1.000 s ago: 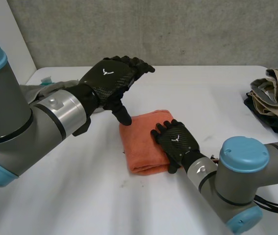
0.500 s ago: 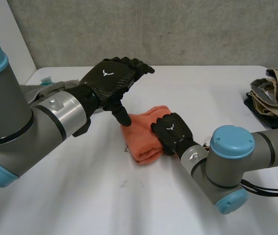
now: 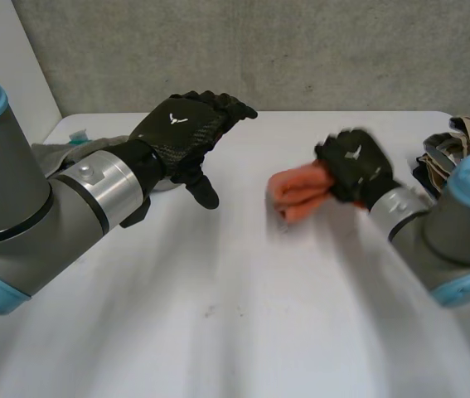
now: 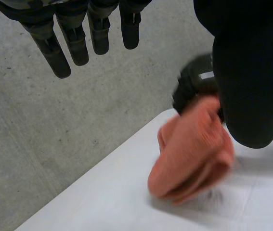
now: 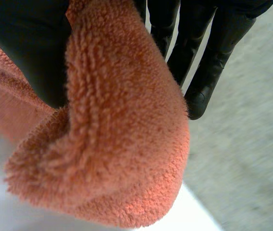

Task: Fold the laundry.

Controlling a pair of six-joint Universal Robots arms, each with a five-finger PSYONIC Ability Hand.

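Nearest me on the white worktop (image 3: 218, 315) was the orange towel (image 3: 299, 191), right of centre and already folded into a thick, compact bundle. My right hand (image 3: 352, 163) had it clamped. The right wrist view showed the thumb on one side of the folded edge and the fingers (image 5: 208, 62) on the other. I couldn't tell whether the bundle touched the worktop or hung just above it.

Further right and back lay a stack of beige and dark clothes (image 3: 458, 162), well apart from the towel. It looked like the pile of finished pieces.

My left hand (image 3: 186, 133) hovered over the worktop left of centre, fingers straight and spread, holding nothing and clear of the towel.

At the far left, behind that arm, sat a crumpled grey cloth (image 3: 69, 149), not folded as far as I could see.

My read: the towel's folding was done and it only needed setting down, probably by the stack. The grey cloth was left to fold.
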